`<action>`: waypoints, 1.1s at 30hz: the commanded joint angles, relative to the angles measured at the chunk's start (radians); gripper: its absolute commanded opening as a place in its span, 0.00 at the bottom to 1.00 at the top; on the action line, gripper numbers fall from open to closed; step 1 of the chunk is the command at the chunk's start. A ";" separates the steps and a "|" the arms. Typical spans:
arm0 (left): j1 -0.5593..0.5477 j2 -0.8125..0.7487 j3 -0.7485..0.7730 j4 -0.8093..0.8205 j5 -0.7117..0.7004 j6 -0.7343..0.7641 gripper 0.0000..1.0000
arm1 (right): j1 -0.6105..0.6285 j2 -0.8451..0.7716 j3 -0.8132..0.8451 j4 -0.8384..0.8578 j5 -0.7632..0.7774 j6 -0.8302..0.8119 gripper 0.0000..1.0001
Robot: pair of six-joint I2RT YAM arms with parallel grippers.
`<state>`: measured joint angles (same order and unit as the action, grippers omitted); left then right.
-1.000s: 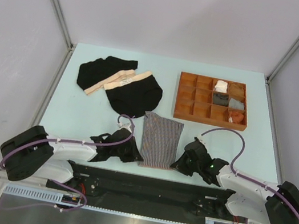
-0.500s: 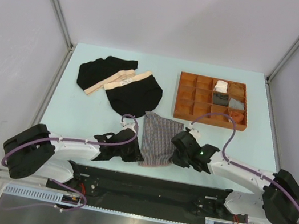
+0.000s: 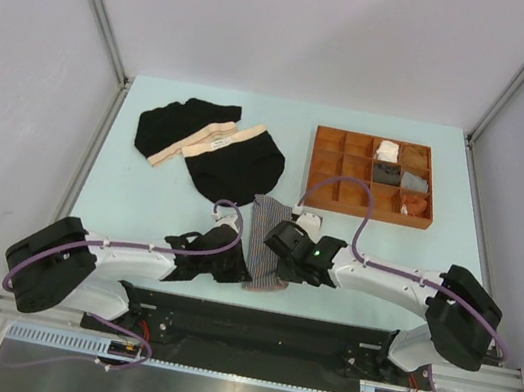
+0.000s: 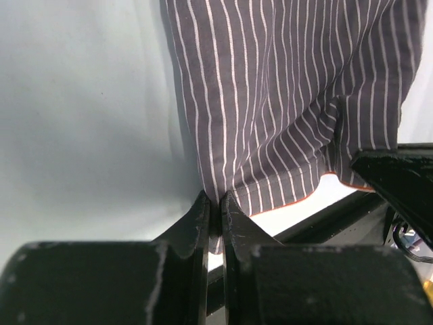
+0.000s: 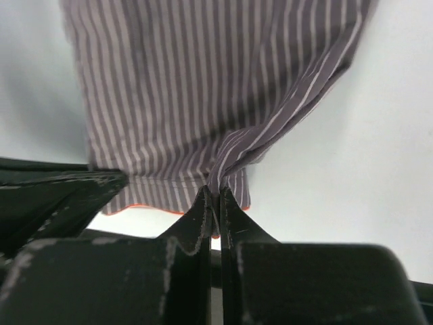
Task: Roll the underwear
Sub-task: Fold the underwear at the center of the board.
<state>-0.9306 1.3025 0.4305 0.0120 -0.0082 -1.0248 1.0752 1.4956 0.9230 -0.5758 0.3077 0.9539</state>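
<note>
The grey pin-striped boxer short (image 3: 265, 225) lies near the table's front edge, its right side folded over to the left. My left gripper (image 3: 235, 267) is shut on its near left hem corner (image 4: 216, 200). My right gripper (image 3: 280, 246) is shut on a pinched fold of the same hem (image 5: 213, 193), held above the middle of the cloth. The orange hem edge shows in both wrist views. Two black briefs with beige waistbands (image 3: 175, 123) (image 3: 239, 166) lie overlapping at the back left, away from both grippers.
A brown compartmented tray (image 3: 366, 212) stands at the back right with small rolled items in its right-hand cells. A black base rail (image 3: 250, 321) runs along the near edge, close behind both grippers. Grey walls close in both sides.
My right gripper has swung left with the boxer's right hem corner, folding that side over the middle of the cloth. The left gripper has held its place and its grip.
</note>
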 commanded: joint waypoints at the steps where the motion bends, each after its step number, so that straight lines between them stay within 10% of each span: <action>1: -0.001 0.017 -0.006 -0.096 -0.079 0.051 0.00 | 0.019 0.009 0.048 0.030 0.021 -0.021 0.00; 33: 0.001 -0.014 -0.030 -0.070 -0.099 0.046 0.00 | 0.075 0.213 0.140 0.186 -0.167 -0.098 0.00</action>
<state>-0.9318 1.2972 0.4278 0.0132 -0.0250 -1.0195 1.1389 1.6733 1.0344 -0.3977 0.1635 0.8623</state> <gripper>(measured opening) 0.110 0.023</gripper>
